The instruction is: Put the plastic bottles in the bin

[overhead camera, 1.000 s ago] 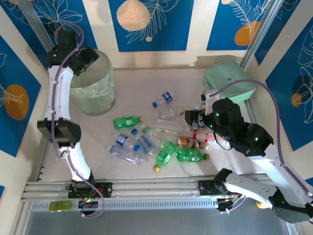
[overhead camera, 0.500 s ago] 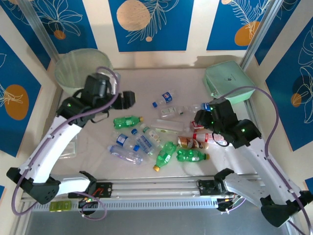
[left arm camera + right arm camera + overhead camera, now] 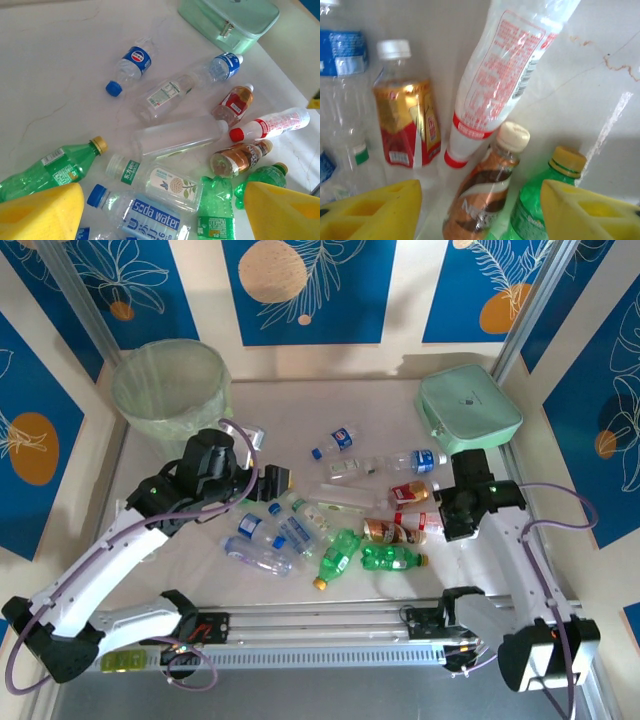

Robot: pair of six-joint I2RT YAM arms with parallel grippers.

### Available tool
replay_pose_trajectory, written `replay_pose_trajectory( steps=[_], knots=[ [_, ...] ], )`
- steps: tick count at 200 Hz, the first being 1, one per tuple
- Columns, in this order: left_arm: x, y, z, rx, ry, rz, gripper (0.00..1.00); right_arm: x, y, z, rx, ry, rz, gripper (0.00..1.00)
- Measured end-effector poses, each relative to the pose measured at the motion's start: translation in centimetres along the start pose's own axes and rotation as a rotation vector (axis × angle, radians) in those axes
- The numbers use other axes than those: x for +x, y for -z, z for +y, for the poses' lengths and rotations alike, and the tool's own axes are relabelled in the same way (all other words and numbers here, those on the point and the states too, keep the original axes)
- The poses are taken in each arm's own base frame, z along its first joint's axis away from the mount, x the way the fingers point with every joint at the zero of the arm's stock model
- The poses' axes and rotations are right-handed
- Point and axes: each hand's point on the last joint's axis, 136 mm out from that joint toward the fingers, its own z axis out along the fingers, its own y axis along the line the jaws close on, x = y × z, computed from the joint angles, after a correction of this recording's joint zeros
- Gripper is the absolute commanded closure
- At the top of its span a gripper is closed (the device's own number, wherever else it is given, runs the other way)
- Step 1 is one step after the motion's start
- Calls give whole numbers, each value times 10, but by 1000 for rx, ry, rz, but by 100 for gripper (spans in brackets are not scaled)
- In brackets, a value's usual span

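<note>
Left gripper [image 3: 162, 207] has swung back from the bin [image 3: 172, 418] to the bottles [image 3: 340, 550], jaws wide and empty. Right gripper [image 3: 480, 210] has moved over the brown-labelled bottle [image 3: 472, 197], also spread, gripping nothing. One drop looks done. About a dozen remain on the table [image 3: 290, 410], well apart from the bin: thin, glossy, crushed plastic with round bodies, likely to slip and roll.

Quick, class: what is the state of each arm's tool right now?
Left tool: open, holding nothing.
Right tool: open, holding nothing.
</note>
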Motion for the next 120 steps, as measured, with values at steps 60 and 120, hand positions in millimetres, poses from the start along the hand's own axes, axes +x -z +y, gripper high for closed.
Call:
replay_pose_trajectory(
  steps=[60, 120],
  knots=[
    [3, 5, 0, 9, -19, -28, 17, -23, -47, 1, 138, -185, -16, 24],
    [-3, 13, -3, 21, -22, -65, 17, -34, -79, 5, 256, -257, 10, 21]
  ],
)
